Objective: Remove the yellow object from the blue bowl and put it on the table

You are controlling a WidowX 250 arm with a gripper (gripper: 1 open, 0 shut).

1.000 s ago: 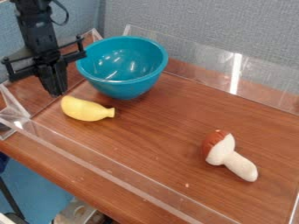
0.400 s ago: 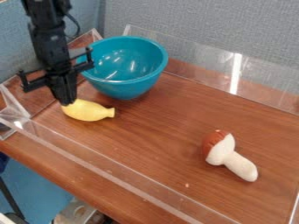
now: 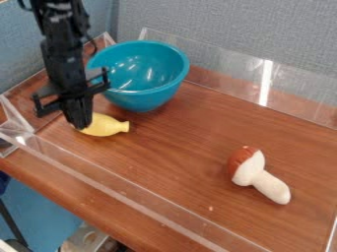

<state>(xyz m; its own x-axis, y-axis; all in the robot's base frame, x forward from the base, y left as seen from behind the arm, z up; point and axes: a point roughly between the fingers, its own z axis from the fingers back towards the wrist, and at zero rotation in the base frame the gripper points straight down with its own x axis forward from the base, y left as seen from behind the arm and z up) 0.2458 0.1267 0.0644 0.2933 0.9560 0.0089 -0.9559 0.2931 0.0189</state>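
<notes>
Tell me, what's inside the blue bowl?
The blue bowl looks empty: only its smooth inner wall and bottom show. The near rim and the gripper cover a small part. The yellow object lies outside it on the table.

A brown-capped mushroom toy (image 3: 258,172) is lying on its side, low clear acrylic walls (image 3: 250,74) standing behind.

yellow object (image 3: 102,124) before blue bowl (image 3: 138,75), seemingly apart

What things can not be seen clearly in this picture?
- Camera view: the hand covers the left end of the yellow object; contact cannot be judged.
- The blue bowl: its near inner wall is hidden by its rim.
- The table: its right part is cut off by the picture's edge.
</notes>
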